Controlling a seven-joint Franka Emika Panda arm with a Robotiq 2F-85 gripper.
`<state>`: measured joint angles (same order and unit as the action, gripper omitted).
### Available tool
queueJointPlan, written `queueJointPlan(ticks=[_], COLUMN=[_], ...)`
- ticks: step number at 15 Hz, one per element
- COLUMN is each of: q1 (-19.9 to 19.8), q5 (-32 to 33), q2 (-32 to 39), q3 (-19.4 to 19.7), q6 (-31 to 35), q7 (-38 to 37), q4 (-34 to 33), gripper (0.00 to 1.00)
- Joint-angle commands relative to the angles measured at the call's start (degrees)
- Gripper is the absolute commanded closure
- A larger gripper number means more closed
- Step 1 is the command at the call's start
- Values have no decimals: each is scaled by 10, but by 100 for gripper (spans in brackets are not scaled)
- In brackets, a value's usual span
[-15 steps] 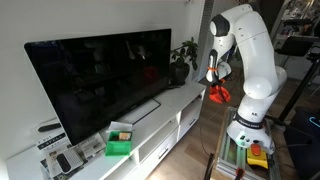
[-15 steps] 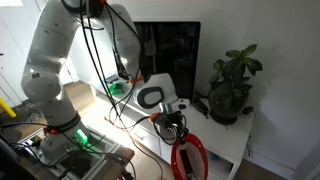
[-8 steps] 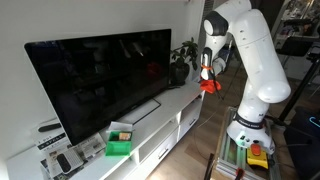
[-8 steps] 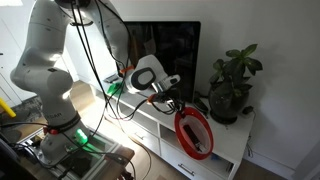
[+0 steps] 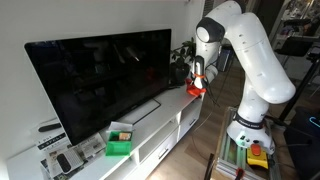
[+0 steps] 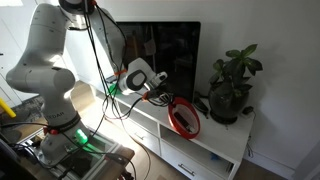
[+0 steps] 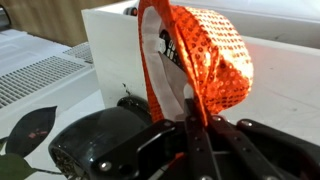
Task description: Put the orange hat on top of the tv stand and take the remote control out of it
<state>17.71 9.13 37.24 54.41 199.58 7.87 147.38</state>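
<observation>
Hat in gripper pinch (jaws tight), above tv stand.

Long low white tv stand, flat-screen TV standing on top, green box before the screen, potted plant at one end

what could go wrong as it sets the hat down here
The gripper pinches the orange hat only by its rim, so the floppy fabric could slip or land crooked. The potted plant stands close by on the tv stand; lowering there might brush its leaves or pot.
</observation>
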Motion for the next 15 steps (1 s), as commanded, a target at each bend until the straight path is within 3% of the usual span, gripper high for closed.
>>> queueJointPlan(ticks=[1, 5, 8, 10, 15], q1=[-16, -54, -81, -96, -156], q5=[-55, -78, -80, -75, -56], q2=[36, 55, 63, 64, 57], q3=[-41, -109, -151, -169, -215], q6=[74, 106, 112, 111, 96], q7=[44, 67, 81, 94, 112], q4=[-4, -22, -38, -47, -77], gripper=[99, 98, 78, 53, 16])
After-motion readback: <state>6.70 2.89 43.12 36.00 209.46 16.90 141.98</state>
